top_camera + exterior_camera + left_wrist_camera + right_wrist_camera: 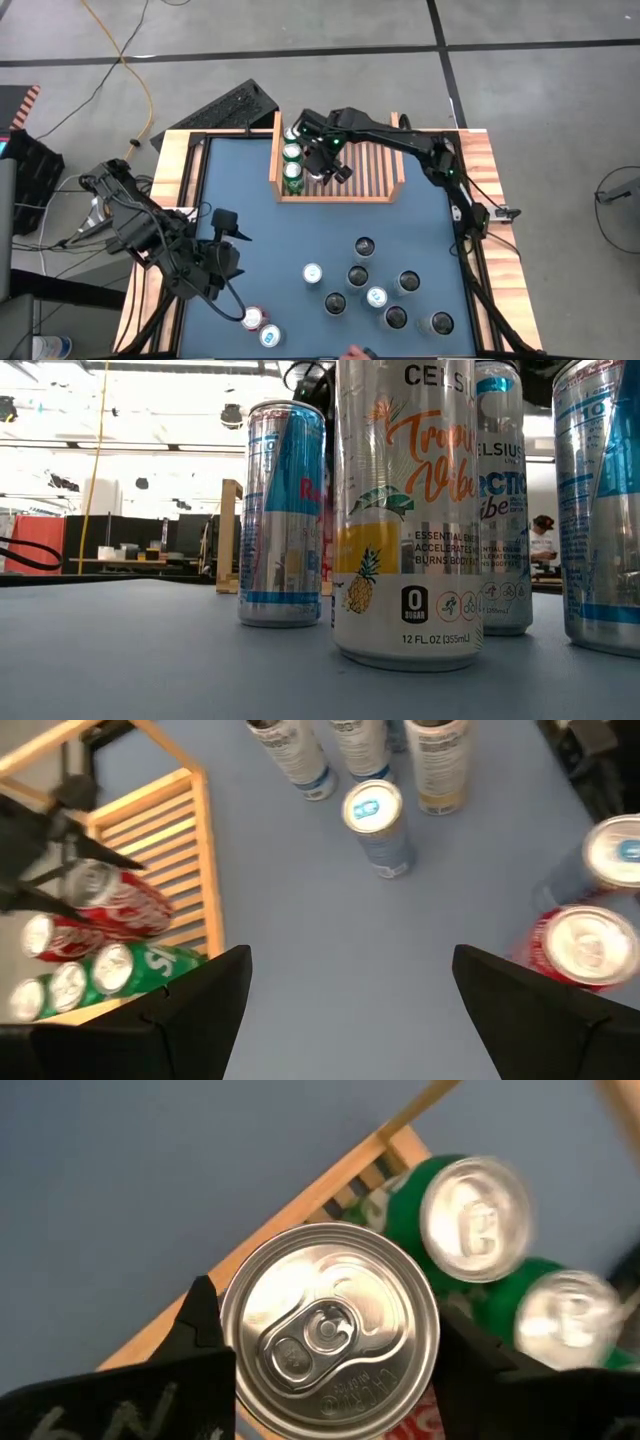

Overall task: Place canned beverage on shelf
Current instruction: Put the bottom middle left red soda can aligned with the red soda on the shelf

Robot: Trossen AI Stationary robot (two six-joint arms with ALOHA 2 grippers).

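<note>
I had the right gripper [322, 168] over the shelf [385, 190], its jaws clamped on either side of a red can [120, 900], which I held tilted just above the slats beside the green cans [292, 170] already lined up along the shelf's left wall. From the right wrist view the silver lid of that can [330, 1330] filled the gap between the fingers, so the grasp looked centred; I judged the tilt came from swinging it in over the low side wall, and it needed to be righted before release. Setting it close against the green row would keep the remaining slats free for more. The left gripper [228, 240] waited with its jaws spread wide and holding nothing, above the blue table [250, 215] near a red-topped can [252, 318] at the front edge. The loose cans [375, 295] stood clustered well apart from the shelf.
</note>
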